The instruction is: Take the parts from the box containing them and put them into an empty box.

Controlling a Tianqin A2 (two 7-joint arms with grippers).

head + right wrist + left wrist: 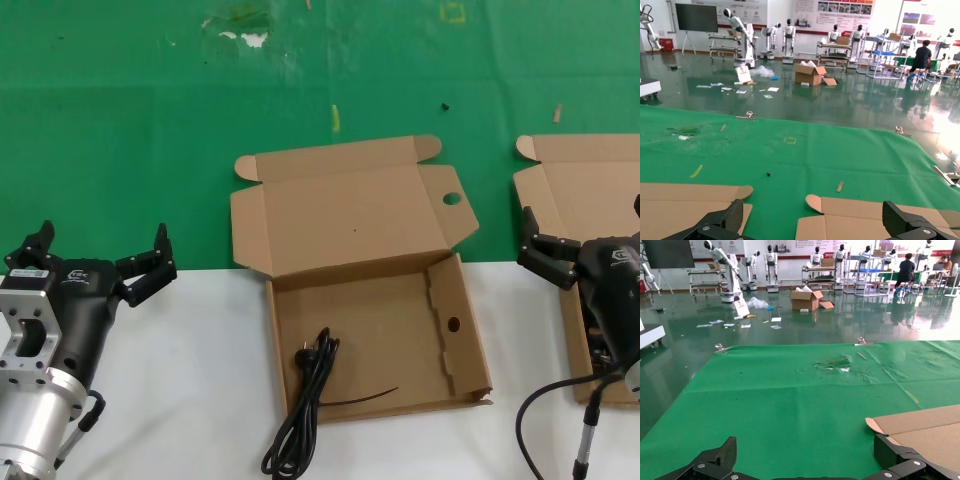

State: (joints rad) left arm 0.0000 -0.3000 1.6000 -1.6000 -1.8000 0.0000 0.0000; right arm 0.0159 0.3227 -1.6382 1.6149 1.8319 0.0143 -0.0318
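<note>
Lying between both hands: cord [300, 410].

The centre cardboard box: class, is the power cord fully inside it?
Not fully. The power cord has its plug end inside the cardboard box, while its looped end hangs over the front edge.

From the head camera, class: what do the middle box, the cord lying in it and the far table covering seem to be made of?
Middle box: brown corrugated cardboard, matte, with creased folds and punched round holes.
Cord: likely rubber or plastic sheathing, black and slightly glossy, bending in soft loops.
Far table covering: green fabric or felt-like mat, matte, scuffed with pale marks; exact material unclear.
</note>
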